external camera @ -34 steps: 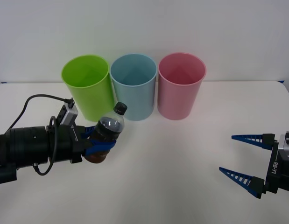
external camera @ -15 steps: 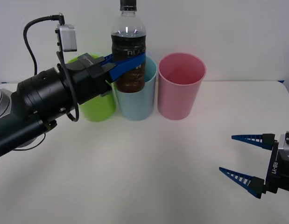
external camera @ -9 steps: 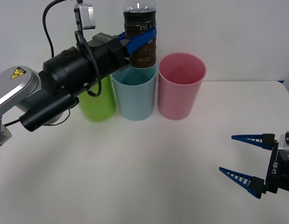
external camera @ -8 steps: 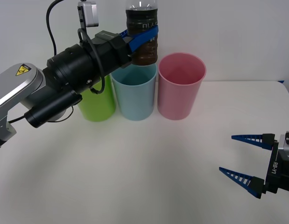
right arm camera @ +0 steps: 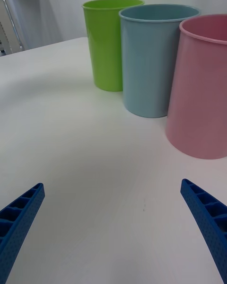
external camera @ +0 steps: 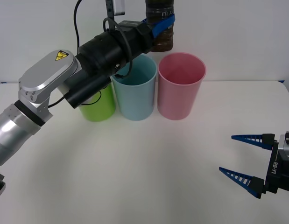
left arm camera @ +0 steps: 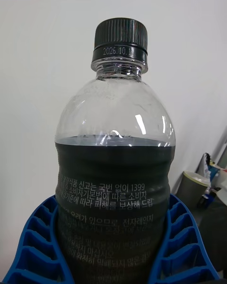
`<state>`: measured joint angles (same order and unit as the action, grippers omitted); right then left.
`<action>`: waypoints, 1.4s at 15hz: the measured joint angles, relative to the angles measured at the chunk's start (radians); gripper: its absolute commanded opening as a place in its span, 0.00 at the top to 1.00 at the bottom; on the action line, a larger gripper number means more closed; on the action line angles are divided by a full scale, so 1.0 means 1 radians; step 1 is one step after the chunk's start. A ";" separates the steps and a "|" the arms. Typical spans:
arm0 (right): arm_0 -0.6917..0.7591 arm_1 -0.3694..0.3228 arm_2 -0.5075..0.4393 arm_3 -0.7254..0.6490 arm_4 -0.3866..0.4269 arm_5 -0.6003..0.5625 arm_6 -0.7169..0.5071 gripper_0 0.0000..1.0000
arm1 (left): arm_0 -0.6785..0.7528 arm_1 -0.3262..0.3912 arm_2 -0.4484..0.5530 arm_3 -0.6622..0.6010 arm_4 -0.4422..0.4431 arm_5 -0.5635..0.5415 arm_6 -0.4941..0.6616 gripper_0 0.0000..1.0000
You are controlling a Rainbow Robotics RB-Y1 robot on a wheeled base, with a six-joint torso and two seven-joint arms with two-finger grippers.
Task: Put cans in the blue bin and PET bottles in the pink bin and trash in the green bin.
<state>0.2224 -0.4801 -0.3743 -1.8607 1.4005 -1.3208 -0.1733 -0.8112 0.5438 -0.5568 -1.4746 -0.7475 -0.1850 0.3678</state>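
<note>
The left gripper (external camera: 162,24) is closed around the body of the PET bottle (external camera: 161,35), its blue ribbed fingers (left arm camera: 38,236) wrapping the dark lower half on both sides; the bottle is upright and held high in the air, above and between the rims of the blue bin (external camera: 134,93) and the pink bin (external camera: 181,92), near the far edge of the tabletop (external camera: 149,172); my judgement is that it is carried this high so its base clears the bin walls, and that it wants to go a little further toward the pink bin before release, since it is not yet squarely over that opening; the three bins stand in a row along the far edge, the green bin (external camera: 98,106) on the robot's left and partly hidden behind the arm, the blue in the middle, the pink on the right, just beside one another; the right gripper (external camera: 249,161) waits with fingers spread wide and nothing in them, low over the near right corner; the cap is printed "2026. 10.", with further digits too small to read; the label carries white Korean text with "1399" legible; a yellow warning triangle sticks to the left arm (external camera: 46,79).
</note>
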 measured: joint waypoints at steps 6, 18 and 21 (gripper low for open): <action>0.000 0.000 0.000 0.000 0.000 0.000 0.000 0.00 | -0.093 -0.101 -0.020 0.182 -0.093 0.015 0.006 1.00; 0.000 0.000 0.000 0.000 0.000 0.000 0.000 0.00 | -0.109 -0.100 -0.132 0.194 -0.131 0.060 0.014 1.00; 0.000 0.000 0.000 0.000 0.000 0.000 0.000 0.00 | -0.109 -0.115 -0.138 0.214 -0.146 0.065 0.009 1.00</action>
<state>0.2224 -0.4801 -0.3743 -1.8607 1.4005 -1.3208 -0.1733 -0.9206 0.4292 -0.6945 -1.2607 -0.8933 -0.1203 0.3765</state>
